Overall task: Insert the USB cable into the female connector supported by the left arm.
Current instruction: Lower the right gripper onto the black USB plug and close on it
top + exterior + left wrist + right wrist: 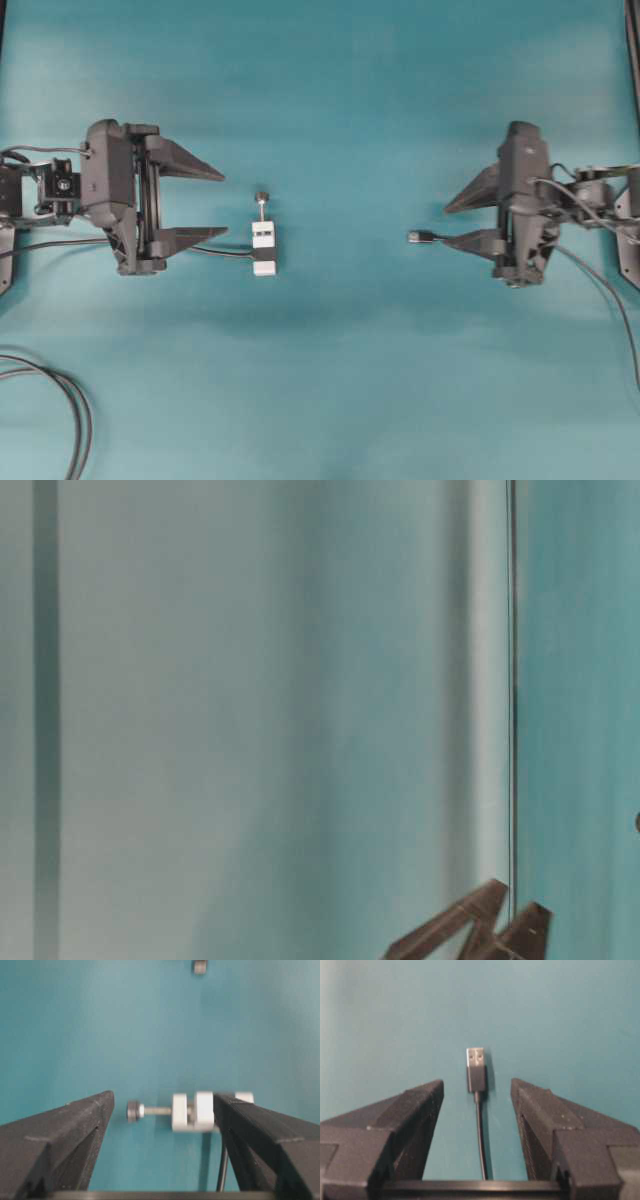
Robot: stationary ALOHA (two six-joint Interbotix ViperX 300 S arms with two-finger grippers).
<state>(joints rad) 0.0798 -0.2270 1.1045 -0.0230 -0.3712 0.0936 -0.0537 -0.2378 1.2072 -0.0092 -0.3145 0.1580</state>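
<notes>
on the teal surface (pixel 330 110), seen from overhead, the left gripper (pixel 212 202) sits near the left edge with its two long tapered fingers spread wide and pointing toward the middle. nothing is between them. the female connector (pixel 263 247), a small white block with a black band, lies just beyond the fingertips, a little toward the near edge from the gap; its thin metal pin topped by a dark knob points toward the far edge, and its black cable runs back under the lower finger. in the left wrist view the connector (pixel 192 1111) lies crosswise just past the tips, partly hidden behind the right-hand finger, knob toward the left-hand finger

the right gripper (pixel 455 222) sits near the right edge, fingers also parted and pointing toward the middle. the usb cable (pixel 430 237) lies flat on the surface, its plug with the short metallic tip just beyond the fingertips and aimed at the connector, well apart from it. in the right wrist view the plug (pixel 476 1071) rests between the open fingers without touching either, the thin cable trailing back under the gripper

looping black cables (pixel 60 395) lie at the near left corner
</notes>
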